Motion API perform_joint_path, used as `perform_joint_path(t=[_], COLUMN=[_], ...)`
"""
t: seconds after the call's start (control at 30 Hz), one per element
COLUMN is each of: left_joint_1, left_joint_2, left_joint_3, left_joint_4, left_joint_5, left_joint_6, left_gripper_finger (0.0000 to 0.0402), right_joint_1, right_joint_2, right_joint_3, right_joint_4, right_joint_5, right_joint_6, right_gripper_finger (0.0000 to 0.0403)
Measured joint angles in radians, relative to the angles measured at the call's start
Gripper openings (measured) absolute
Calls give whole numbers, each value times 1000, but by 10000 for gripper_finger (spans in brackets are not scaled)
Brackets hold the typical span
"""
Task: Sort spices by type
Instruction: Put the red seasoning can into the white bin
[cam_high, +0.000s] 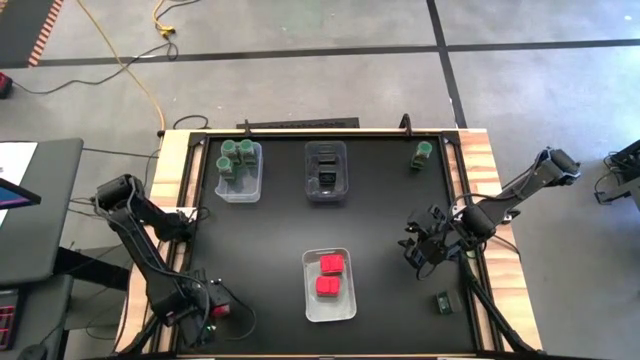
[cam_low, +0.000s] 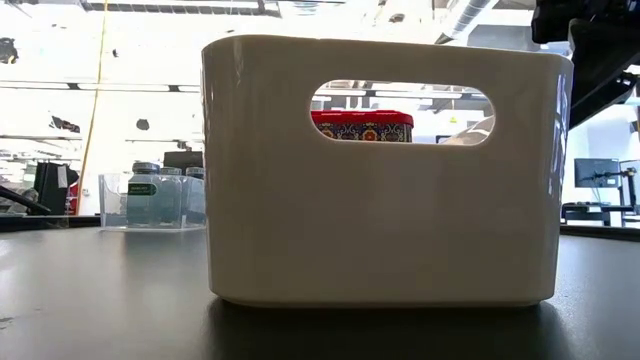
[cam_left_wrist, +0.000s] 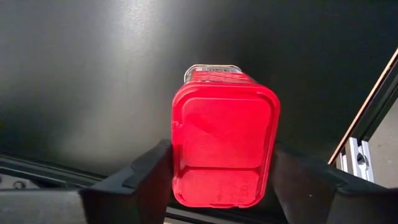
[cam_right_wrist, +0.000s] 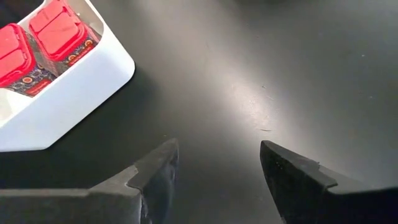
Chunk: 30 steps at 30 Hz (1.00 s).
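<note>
A red packet with a red lid stands upright at the table's near left corner, and my left gripper is shut on it from above. My right gripper hangs open over bare table at the right, nothing between its fingers. A white bin at the near middle holds two red packets. One clear bin at the far left holds green-lidded jars. Another clear bin holds dark boxes. One green-lidded jar and one dark box stand loose on the right. My left gripper pinches the red packet between its two fingers, one on each long side just below the lid. The fingers point down from above. The packet stays upright, lid up; whether its base rests on the table, I cannot tell.
The table's raised wooden frame and metal rail run close beside the left gripper. In the low view the white bin fills the foreground. Bare black table lies between the bins.
</note>
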<state>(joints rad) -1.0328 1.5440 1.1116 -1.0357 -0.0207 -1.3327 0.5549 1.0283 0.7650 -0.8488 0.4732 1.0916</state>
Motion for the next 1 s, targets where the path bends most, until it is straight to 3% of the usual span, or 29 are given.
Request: perform_joint_path(t=[0.7,0.87,1.0], left_joint_1=[67,135,204], left_joint_2=[2,2,2], left_joint_3=[62,152,273], left_joint_4=[-70,-118,-116], left_joint_5=[-15,-134,-280], left_joint_6=[10,88,251], left_gripper_finger=[215,214,214], right_joint_1=[0,0,0], right_joint_2=[0,0,0], right_joint_3=[0,0,0], right_joint_4=[19,27,32], right_joint_5=[0,0,0], right_joint_6=[-3,-2,-2], right_gripper_finger=[255,255,255])
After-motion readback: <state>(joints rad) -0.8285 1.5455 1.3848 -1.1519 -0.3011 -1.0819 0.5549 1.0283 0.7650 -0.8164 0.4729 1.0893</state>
